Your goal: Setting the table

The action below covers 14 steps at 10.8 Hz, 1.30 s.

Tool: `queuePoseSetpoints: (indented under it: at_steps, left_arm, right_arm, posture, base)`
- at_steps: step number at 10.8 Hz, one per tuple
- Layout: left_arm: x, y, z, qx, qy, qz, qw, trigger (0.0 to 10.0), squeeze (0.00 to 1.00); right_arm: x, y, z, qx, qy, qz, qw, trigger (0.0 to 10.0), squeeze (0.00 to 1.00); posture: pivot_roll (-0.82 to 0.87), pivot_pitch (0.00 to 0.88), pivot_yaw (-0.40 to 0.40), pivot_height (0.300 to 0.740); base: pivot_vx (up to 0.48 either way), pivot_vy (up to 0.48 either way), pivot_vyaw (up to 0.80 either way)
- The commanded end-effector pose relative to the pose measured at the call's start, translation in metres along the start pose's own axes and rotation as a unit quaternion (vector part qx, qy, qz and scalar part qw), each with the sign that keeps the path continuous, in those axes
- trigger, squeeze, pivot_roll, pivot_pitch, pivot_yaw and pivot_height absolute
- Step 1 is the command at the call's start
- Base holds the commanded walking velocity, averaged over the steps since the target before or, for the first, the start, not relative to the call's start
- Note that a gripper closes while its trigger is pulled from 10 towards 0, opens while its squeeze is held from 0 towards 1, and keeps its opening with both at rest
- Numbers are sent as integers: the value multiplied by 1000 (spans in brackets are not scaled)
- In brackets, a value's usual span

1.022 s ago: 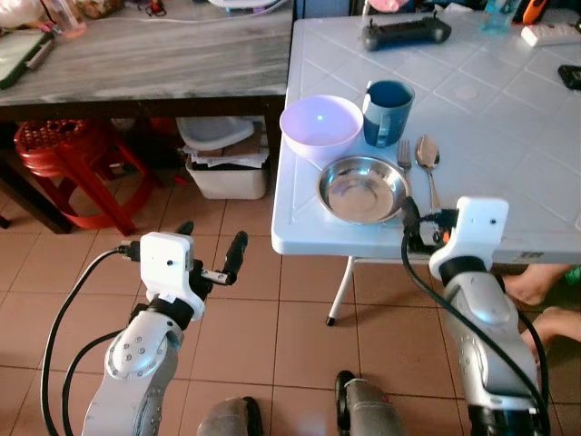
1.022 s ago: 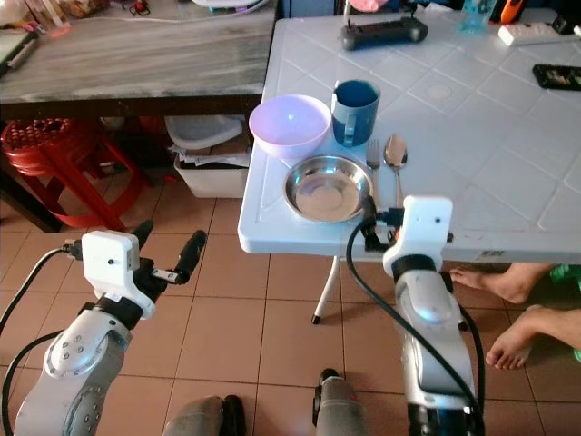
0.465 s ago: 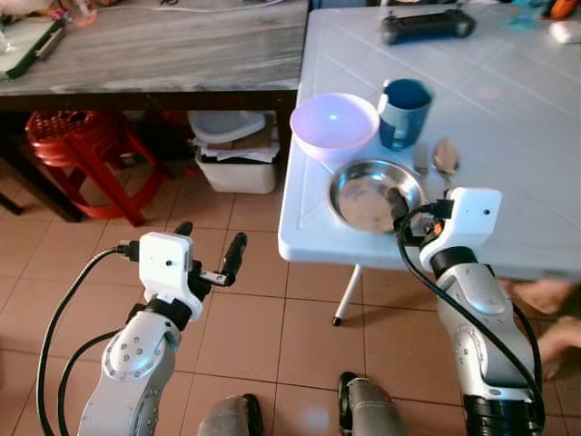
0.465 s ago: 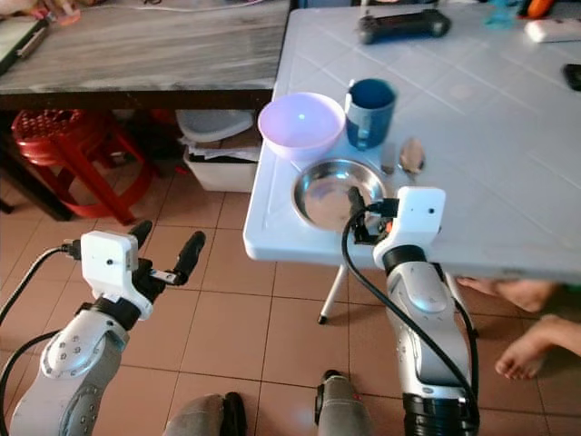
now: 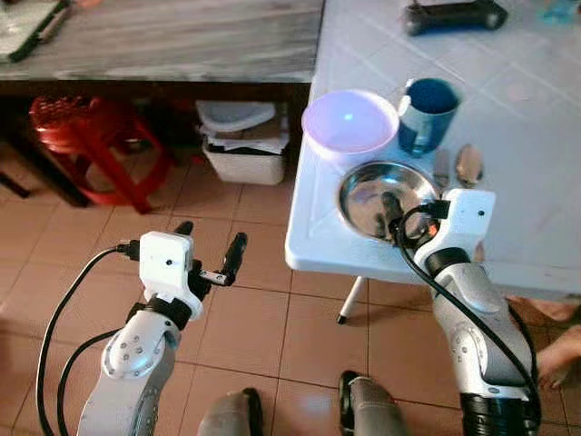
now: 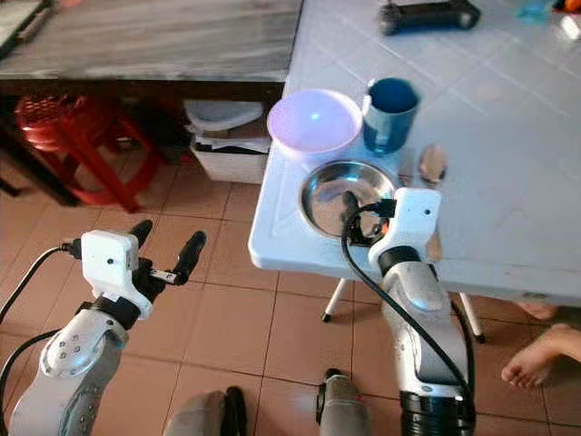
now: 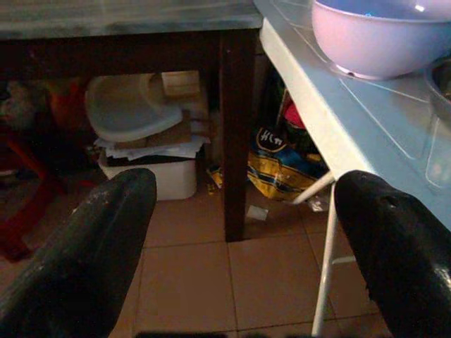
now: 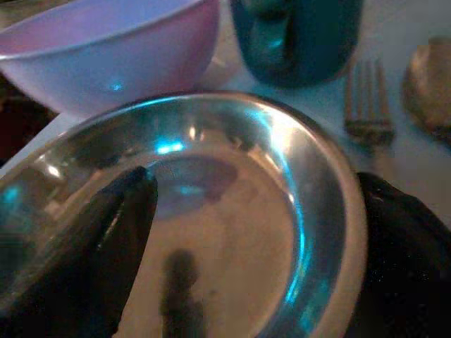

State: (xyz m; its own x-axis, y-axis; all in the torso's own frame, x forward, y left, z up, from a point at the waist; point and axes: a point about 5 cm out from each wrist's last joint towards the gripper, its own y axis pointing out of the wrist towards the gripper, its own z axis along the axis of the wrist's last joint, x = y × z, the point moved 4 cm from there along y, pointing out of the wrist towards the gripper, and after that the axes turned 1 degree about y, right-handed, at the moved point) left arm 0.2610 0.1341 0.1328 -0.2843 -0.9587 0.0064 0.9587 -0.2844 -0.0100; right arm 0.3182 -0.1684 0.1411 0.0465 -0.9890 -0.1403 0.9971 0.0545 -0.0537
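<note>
- Your right gripper (image 8: 254,232) is hovering low over the steel plate (image 5: 368,195) at the near left corner of the white table (image 5: 536,154). Its two black fingers are spread wide: one finger (image 8: 91,232) is sitting over the plate's inside, the other is lying past the rim on the fork side. It is gripping nothing.
- The steel plate is sitting just in front of the lilac bowl (image 5: 349,123) and the blue mug (image 5: 427,113), which are standing side by side behind it.
- A fork (image 8: 366,105) and a spoon (image 5: 468,165) are lying side by side on the table just to the right of the plate.
- Your left gripper (image 5: 209,259) is hanging out over the tiled floor (image 5: 245,309), left of the table edge, with its fingers (image 7: 91,246) parted wide and empty.
- A dark game controller (image 5: 454,15) is resting at the far end of the table.
- Beyond the left arm you are seeing a red stool (image 5: 86,136) and a white bin (image 5: 245,163) under a grey-topped wooden table (image 5: 172,41).
</note>
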Motion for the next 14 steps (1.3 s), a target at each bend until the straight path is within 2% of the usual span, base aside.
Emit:
queuePoseSetpoints:
  at_steps: [1, 2, 3, 4, 10, 12, 14]
  left_arm:
    - [0, -3, 1, -5, 7, -5, 1000, 10000, 0]
    - [0, -4, 0, -6, 8, -6, 1000, 10000, 0]
    - [0, -5, 0, -6, 8, -6, 1000, 10000, 0]
    - [0, -5, 0, -6, 9, -8, 1000, 10000, 0]
    - [3, -3, 3, -2, 23, -26, 999, 10000, 0]
    - [14, -9, 5, 2, 1, -77, 997, 10000, 0]
    - [16, -15, 1, -10, -2, -104, 994, 10000, 0]
  right_arm:
    - [0, -1, -6, -14, 11, 2, 1000, 3686, 0]
    - [-2, -2, -10, -27, 18, 8, 999, 3608, 0]
    - [-4, -3, -12, -35, 23, 12, 999, 1569, 0]
    - [-5, -4, -15, -45, 32, 12, 998, 0, 0]
    - [-2, -8, -41, -125, 71, -2, 990, 0, 0]
    - [3, -12, -52, -161, 76, -19, 984, 0, 0]
    - [8, -13, -55, -176, 83, -35, 980, 0, 0]
  posture:
    - [-7, 201, 106, 740]
    - [-5, 202, 108, 740]
    - [-5, 203, 109, 740]
    - [-6, 203, 110, 740]
    - [-6, 202, 110, 740]
    - [-5, 204, 106, 740]
    - [-5, 203, 105, 740]
  base:
    - [0, 0, 0]
    - [0, 0, 0]
    - [0, 0, 0]
    - [0, 0, 0]
    - [0, 0, 0]
    - [0, 0, 0]
    - [0, 0, 0]
